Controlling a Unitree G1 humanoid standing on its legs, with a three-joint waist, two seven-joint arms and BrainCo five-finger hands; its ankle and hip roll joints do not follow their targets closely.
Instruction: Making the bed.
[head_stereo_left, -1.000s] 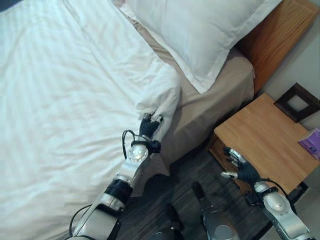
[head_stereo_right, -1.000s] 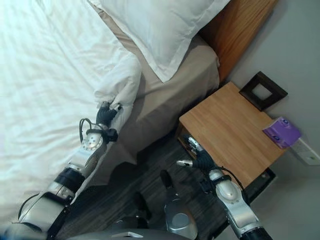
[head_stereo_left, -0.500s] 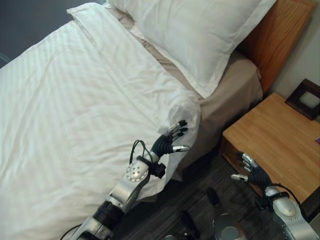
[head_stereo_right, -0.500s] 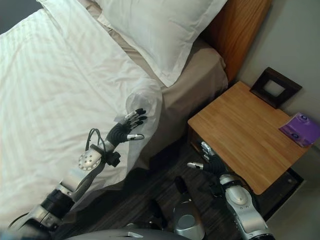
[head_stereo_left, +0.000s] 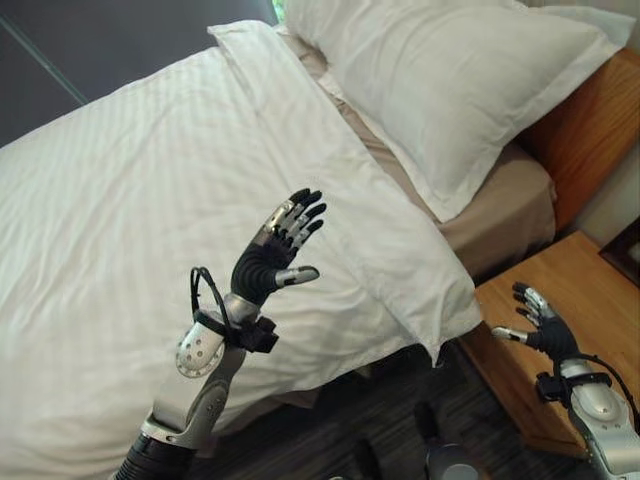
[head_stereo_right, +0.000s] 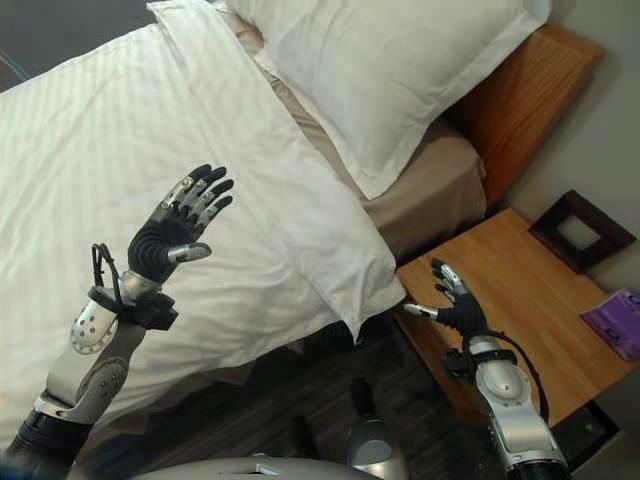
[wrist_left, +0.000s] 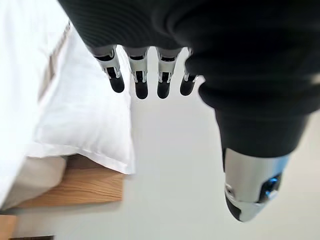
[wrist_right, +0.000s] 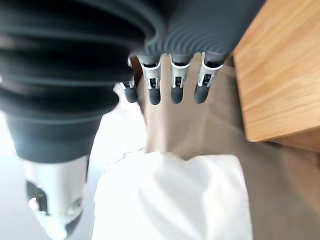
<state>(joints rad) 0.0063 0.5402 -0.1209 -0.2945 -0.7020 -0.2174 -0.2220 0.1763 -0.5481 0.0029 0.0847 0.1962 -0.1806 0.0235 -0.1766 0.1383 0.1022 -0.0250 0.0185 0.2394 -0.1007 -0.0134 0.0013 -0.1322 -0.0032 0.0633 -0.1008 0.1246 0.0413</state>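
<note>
- The bed's white striped duvet (head_stereo_left: 150, 200) lies spread over most of the mattress, its folded-back top edge running from the far side down to a corner (head_stereo_left: 440, 345) that hangs over the near right edge of the bed.
- A large white pillow (head_stereo_left: 450, 80) rests at the far right on the beige fitted sheet (head_stereo_left: 500, 205), against the brown wooden headboard (head_stereo_right: 520, 95).
- To the right of the bed stands a light wooden bedside table (head_stereo_right: 520, 300); a dark square frame (head_stereo_right: 580, 230) and a purple pack (head_stereo_right: 620, 320) lie toward its far right side.
- Dark wood-pattern floor (head_stereo_right: 330, 370) shows between bed and table.
- My left hand (head_stereo_left: 270, 255) is raised above the duvet with fingers straight and spread, holding nothing.
- My right hand (head_stereo_right: 455, 305) hovers near the table's left corner, fingers relaxed and open, empty.
- A second ago my left hand was pinching the duvet's bunched corner low at the bed's edge; half a second ago it had opened beside it; now the corner lies released and flatter, and my hand has lifted clear.
- My view has shifted too, so more of the bed's far side shows.
</note>
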